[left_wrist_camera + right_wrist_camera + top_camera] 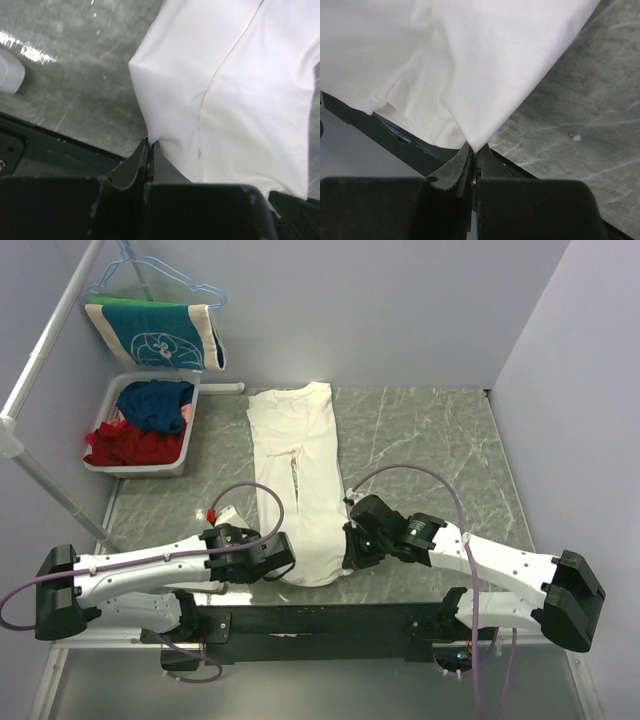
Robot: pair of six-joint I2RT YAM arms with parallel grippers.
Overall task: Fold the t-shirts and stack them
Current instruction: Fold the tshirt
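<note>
T-shirt lies lengthwise near-to-far, left gripper and right gripper pinching its near corners.

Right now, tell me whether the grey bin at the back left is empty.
No, the bin holds red cloth and blue cloth.

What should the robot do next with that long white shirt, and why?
Probably lift the near hem a little and carry it toward the far end. The t-shirt lies folded into a long narrow strip. The left end effector and right end effector are each shut on one of its near corners, so halving its length looks like the natural next fold.
</note>
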